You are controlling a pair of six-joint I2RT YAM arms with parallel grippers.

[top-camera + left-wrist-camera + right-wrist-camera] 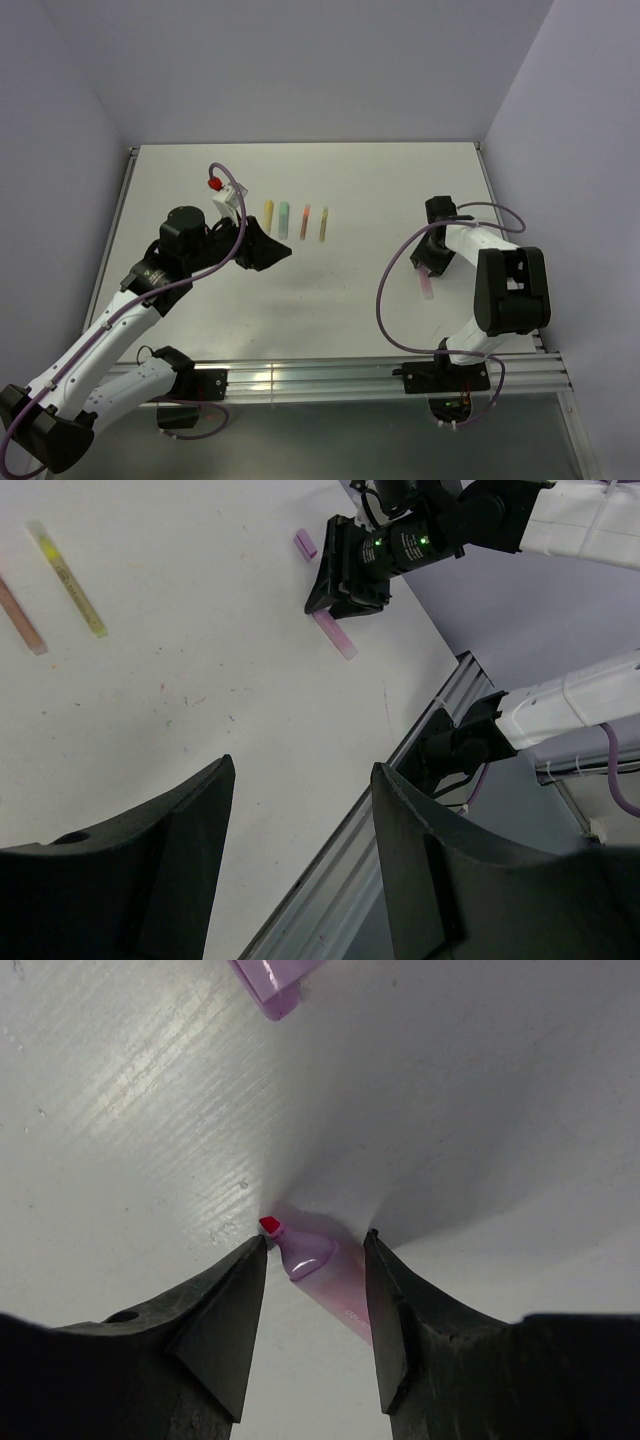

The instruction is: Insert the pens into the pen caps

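Right gripper [315, 1245] jaws stand spread, straddling a pink pen [322, 1268] that lies flat on the table [150, 1110]; I see no pinch. Just beyond it lies a purple cap [262, 982]. Over on the other side, the left gripper [300, 790] hangs spread and empty near a row of four pens [284, 214].

Purple cap [268, 982] cut off by top edge; pink pen [325, 1270] rear hidden behind finger [395, 1310] of right pincer [316, 1240].

A white table [380, 300] fills the centre of the top view, with pale lavender walls [300, 70] above and at both sides. A silver rail [320, 378] runs along its lower edge. Faint dark specks [195, 700] dot its surface in the left wrist view.
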